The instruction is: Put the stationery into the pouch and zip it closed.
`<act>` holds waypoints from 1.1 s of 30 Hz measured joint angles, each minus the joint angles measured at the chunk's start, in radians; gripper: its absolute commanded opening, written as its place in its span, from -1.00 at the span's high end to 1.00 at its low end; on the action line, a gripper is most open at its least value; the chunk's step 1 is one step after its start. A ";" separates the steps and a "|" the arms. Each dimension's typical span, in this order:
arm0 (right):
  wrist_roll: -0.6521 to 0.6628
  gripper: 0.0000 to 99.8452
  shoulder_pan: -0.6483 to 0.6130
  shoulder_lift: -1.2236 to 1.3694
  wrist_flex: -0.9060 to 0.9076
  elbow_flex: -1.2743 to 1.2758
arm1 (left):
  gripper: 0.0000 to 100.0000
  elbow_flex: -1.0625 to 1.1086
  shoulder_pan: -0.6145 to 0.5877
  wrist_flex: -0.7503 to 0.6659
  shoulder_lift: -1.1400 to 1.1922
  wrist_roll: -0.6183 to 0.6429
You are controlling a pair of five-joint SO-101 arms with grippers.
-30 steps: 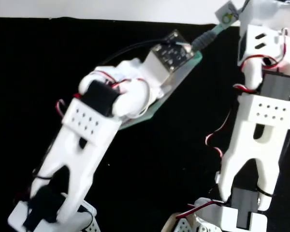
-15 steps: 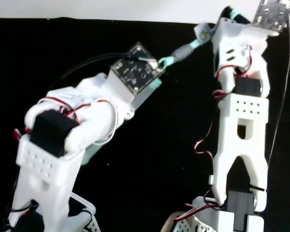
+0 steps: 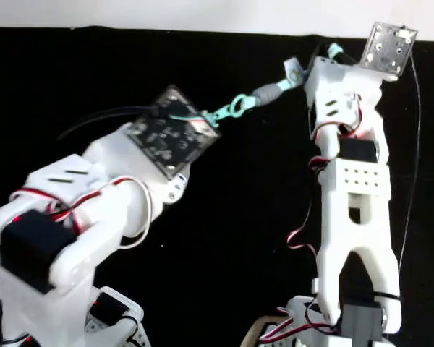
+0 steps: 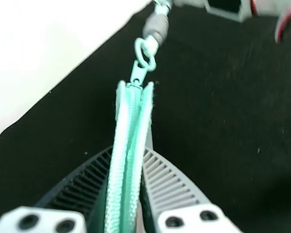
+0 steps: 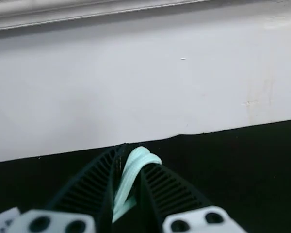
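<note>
Clamping the zip edge of the mint-green fabric pouch (image 4: 128, 111) between its 2 ribbed jaws, the left gripper (image 4: 130, 155) holds it over the black table (image 4: 233, 126), while the right gripper (image 5: 131, 158) is closed on a looped mint-green cord (image 5: 138, 162) that runs through a grey sleeve (image 4: 157, 23) to the mint zip slider (image 4: 138, 73). The slider sits at the pouch's end, so the zip looks closed. Pulling harder along this taut line could, I judge, slip the thin cord from the right jaws or drag the pouch out of the left.
</note>
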 measured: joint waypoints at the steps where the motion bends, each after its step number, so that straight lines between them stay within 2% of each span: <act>1: 0.000 0.99 0.000 0.000 -0.003 0.005 | 0.99 -0.014 0.000 0.005 0.000 0.008; 8: 0.000 0.99 0.002 -0.052 -0.005 -0.044 | 0.99 -0.015 0.000 0.009 -0.003 0.018; 14: 0.000 0.99 0.003 -0.163 0.006 -0.163 | 0.99 0.176 -0.002 -0.018 -0.060 0.018; 22: -0.068 0.99 -0.107 -0.229 0.272 -0.356 | 0.99 0.404 -0.031 -0.126 -0.089 0.025; 26: -0.074 0.99 -0.173 -0.229 0.348 -0.459 | 0.99 0.497 -0.040 -0.196 -0.094 0.025; 33: -0.074 0.99 -0.252 -0.232 0.457 -0.698 | 0.99 0.537 -0.052 -0.342 -0.095 0.025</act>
